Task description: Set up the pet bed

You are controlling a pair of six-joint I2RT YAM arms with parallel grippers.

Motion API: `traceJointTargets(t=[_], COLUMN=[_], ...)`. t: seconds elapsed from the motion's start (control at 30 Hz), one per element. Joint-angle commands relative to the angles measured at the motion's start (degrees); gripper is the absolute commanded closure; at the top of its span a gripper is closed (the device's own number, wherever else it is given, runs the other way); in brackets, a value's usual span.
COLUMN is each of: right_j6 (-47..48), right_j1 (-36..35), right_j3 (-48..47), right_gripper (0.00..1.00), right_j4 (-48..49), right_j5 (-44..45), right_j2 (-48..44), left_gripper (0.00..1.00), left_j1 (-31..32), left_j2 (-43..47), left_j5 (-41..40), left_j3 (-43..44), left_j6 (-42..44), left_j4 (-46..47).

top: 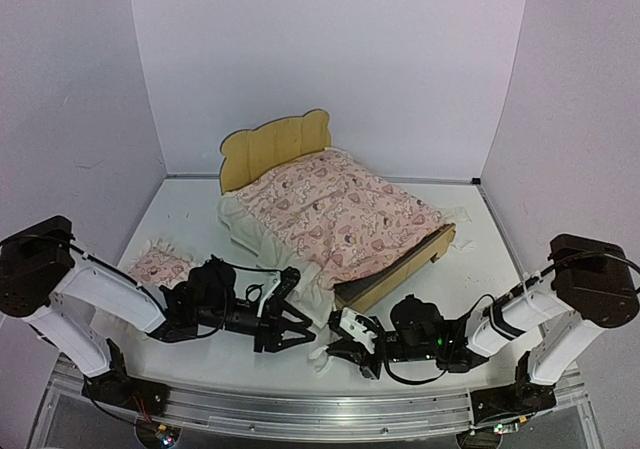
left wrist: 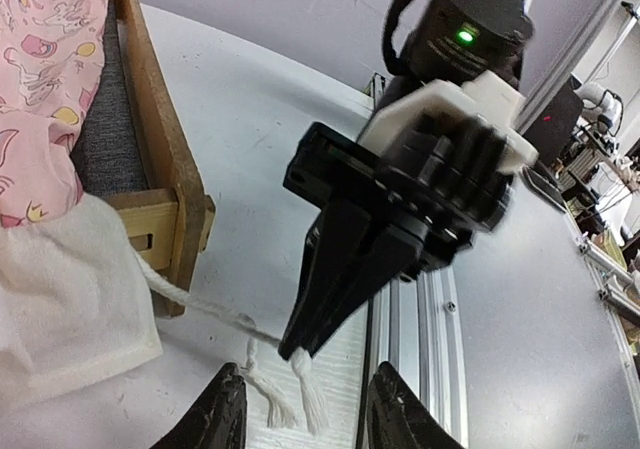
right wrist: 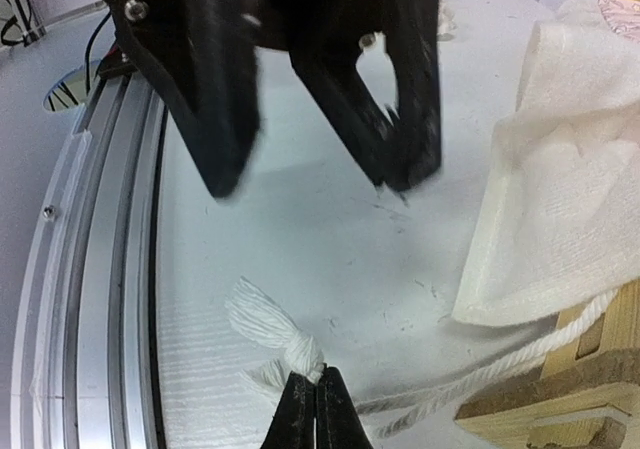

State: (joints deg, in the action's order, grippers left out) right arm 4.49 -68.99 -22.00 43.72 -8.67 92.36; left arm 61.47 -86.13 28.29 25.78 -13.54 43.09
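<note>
Pillow: we see a small pink pillow [top: 158,265] lying on the table [top: 190,214] at the far left, apart from the bed frame and just beside the left arm.

Left claw: the left claw [top: 296,331] [left wrist: 305,401] sits low over the table off the bed's foot corner. Its jaws are partly open and grip nothing. Frayed cord ends lie beyond its fingertips [left wrist: 225,414], though we cannot quite tell whether they touch.

Cord: a white twisted cord [left wrist: 200,304] [right wrist: 470,389] runs from under the blanket's ruffle across the table to a knotted tassel [right wrist: 262,321].

Right claw: the right claw [top: 338,352] [right wrist: 318,394] faces the left one, tip near tip. Its fingers are pressed together, pinching the cord at the knot.

Pet bed: the pet bed [top: 395,277] stands angled at mid-table, with its headboard [top: 275,147] to the back left and its foot end to the near right. We see the grey mattress pad [left wrist: 100,139] lying inside the frame.

Blanket: the pink blanket [top: 335,209] is spread over the bed, and its white ruffle spills over the near-left rail and the foot corner.
</note>
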Motion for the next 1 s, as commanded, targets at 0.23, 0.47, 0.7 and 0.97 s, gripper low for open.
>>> traceJointTargets(t=[0.23, 0.47, 0.7, 0.97], right_j6=[-1.51, -0.51, -0.15, -1.36], right_j1=[-3.05, -3.17, -3.25, -4.15], right_j3=[-0.3, 0.31, 0.66, 0.6], right_gripper=[1.0, 1.0, 1.0, 1.0], right_j4=[13.05, 12.89, 12.1, 11.33], right_j5=[2.57, 2.54, 2.99, 4.04], right_j2=[2.82, 2.74, 2.23, 1.73], left_gripper=[0.73, 0.69, 0.72, 0.86], left_j1=[-1.0, -1.01, -1.18, -1.4], left_j2=[-14.97, -17.63, -21.51, -22.2], left_j5=[0.69, -3.53, -3.14, -5.5], left_j3=[11.99, 12.75, 16.33, 18.01], left_j6=[-18.38, -22.87, -23.72, -21.79], left_j4=[2.67, 2.59, 2.6, 2.61])
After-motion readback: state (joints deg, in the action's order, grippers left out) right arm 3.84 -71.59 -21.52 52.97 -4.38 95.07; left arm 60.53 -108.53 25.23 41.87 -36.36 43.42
